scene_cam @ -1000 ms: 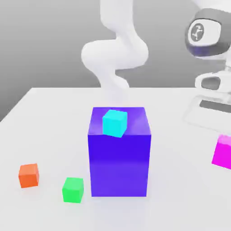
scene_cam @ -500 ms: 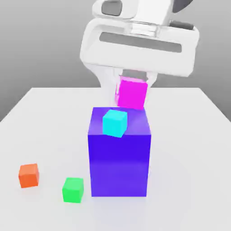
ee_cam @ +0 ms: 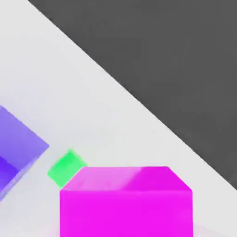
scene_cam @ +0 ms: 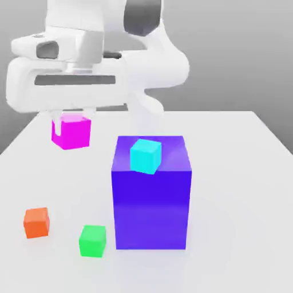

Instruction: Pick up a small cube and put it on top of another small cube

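The claw [scene_cam: 71, 120] is gripping the magenta cube [scene_cam: 71, 132], clamped tight on it and holding it in the air above the table [scene_cam: 240, 171], at the exterior view's left of the blue-violet block [scene_cam: 151, 200] carrying the cyan cube [scene_cam: 145, 155].

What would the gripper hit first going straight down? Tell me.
Probably bare table. The gripper, shut on the magenta cube, points down; the orange cube and green cube seem nearer the camera, though depth is unclear.
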Available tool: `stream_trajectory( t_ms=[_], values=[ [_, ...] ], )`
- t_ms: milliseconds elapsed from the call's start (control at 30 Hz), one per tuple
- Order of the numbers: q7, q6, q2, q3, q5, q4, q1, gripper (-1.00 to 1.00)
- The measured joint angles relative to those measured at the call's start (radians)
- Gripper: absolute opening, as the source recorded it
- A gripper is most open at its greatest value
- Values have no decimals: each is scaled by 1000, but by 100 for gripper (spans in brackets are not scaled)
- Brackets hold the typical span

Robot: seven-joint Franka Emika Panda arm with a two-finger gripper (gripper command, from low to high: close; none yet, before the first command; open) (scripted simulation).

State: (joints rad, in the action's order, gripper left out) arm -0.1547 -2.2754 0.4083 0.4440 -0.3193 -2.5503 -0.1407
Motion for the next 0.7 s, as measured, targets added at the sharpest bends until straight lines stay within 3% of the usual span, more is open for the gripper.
stream_trajectory(
  t_ms=[267, 467, 567, 700],
  values=[
    [-448, -146, -102, 156, -1, -90, -60, -100],
    [-798, -287, -222, 242, 73, -153, -151, -100],
    [-987, -363, -292, 262, 156, -180, -207, -100],
    [-1234, -510, -481, 187, 452, -181, -208, -100]
  ],
)
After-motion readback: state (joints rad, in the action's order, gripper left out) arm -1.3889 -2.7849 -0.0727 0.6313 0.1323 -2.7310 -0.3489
